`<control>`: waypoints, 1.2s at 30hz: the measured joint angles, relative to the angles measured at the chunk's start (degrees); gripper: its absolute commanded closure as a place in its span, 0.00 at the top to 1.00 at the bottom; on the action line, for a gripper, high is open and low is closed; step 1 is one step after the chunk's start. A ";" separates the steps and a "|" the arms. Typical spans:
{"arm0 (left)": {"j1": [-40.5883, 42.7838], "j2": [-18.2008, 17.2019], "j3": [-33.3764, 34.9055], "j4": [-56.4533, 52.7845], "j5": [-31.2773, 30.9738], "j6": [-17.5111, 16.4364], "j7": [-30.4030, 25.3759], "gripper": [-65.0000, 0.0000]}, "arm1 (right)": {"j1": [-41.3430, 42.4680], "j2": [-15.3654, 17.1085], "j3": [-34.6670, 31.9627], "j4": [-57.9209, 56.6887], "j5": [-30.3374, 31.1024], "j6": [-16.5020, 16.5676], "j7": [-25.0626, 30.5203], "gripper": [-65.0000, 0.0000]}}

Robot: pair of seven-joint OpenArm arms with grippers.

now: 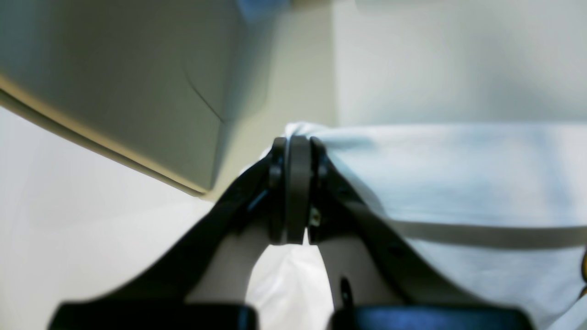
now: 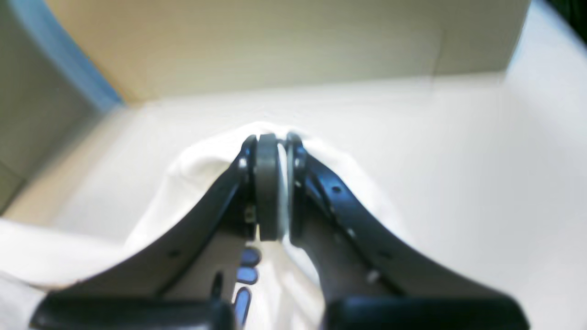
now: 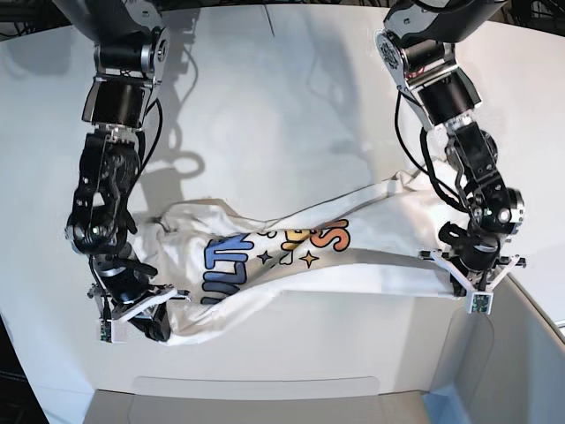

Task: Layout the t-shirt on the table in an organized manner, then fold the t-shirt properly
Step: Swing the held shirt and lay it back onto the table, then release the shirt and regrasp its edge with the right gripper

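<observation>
The white t-shirt (image 3: 291, 265) hangs stretched between my two grippers well above the table (image 3: 291, 106), its blue, yellow and orange print (image 3: 274, 247) facing up. In the base view my left gripper (image 3: 461, 284) is on the right, shut on the shirt's edge. My right gripper (image 3: 157, 316) is on the left, shut on the other end. In the left wrist view the gripper (image 1: 297, 143) pinches white cloth (image 1: 458, 183). In the right wrist view the gripper (image 2: 271, 140) pinches bunched t-shirt fabric (image 2: 202, 160), with blue print by the fingers. The middle of the shirt sags and is creased.
A grey-white plastic bin (image 3: 265, 402) sits along the near edge of the table, close below the shirt and both grippers. Its wall fills the left wrist view's upper left (image 1: 114, 91) and the right wrist view's top (image 2: 275, 41). Black cables run along both arms.
</observation>
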 measured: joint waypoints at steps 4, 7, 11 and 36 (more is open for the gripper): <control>-9.92 -2.14 0.35 -17.33 -0.42 4.15 -6.91 0.00 | 10.60 3.52 -0.07 -19.26 -0.90 -0.31 1.53 0.00; -16.90 -3.32 0.33 -28.52 -0.92 8.87 -14.47 0.00 | 18.69 5.18 -0.76 -31.01 -0.24 -0.52 11.45 0.00; -21.09 -4.31 0.59 -38.95 -0.61 14.21 -20.57 0.01 | 25.27 6.05 -6.32 -43.58 -0.04 -0.44 17.68 0.00; 12.20 -3.80 10.23 2.47 -1.05 20.13 -19.80 0.45 | -2.49 7.21 -11.80 -7.56 -0.11 -0.42 14.32 0.39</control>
